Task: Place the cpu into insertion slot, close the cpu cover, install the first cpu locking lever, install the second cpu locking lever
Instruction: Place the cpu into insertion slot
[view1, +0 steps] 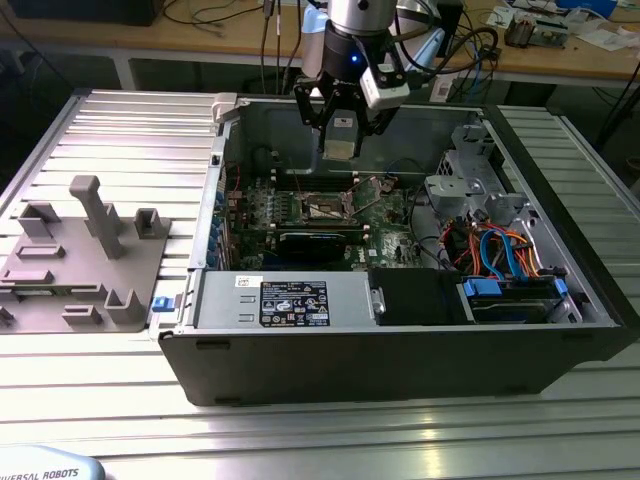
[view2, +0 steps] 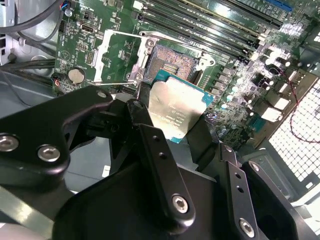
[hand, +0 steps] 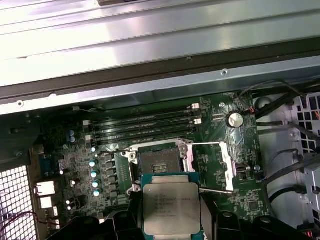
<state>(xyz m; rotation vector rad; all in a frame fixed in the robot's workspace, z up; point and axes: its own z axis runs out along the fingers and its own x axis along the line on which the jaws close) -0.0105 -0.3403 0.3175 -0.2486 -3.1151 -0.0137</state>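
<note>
- The gripper (view1: 340, 130) is clenched on the cpu (hand: 171, 210), holding it above the open insertion slot (hand: 157, 162) and clear of it.
- The cpu cover (hand: 212, 160) lies swung open beside the slot, with memory slots (hand: 145, 125) just beyond.
- In the second wrist view, black fingers (view2: 200, 137) hide the cpu's side edges.

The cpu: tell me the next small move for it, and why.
Probably lower the pincer a little toward the insertion slot, keeping the cpu level. The pincer is shut on the cpu and, in the exterior view, holds it well above the motherboard. In both wrist views the slot lies open and empty, close beside the chip's edge.
</note>
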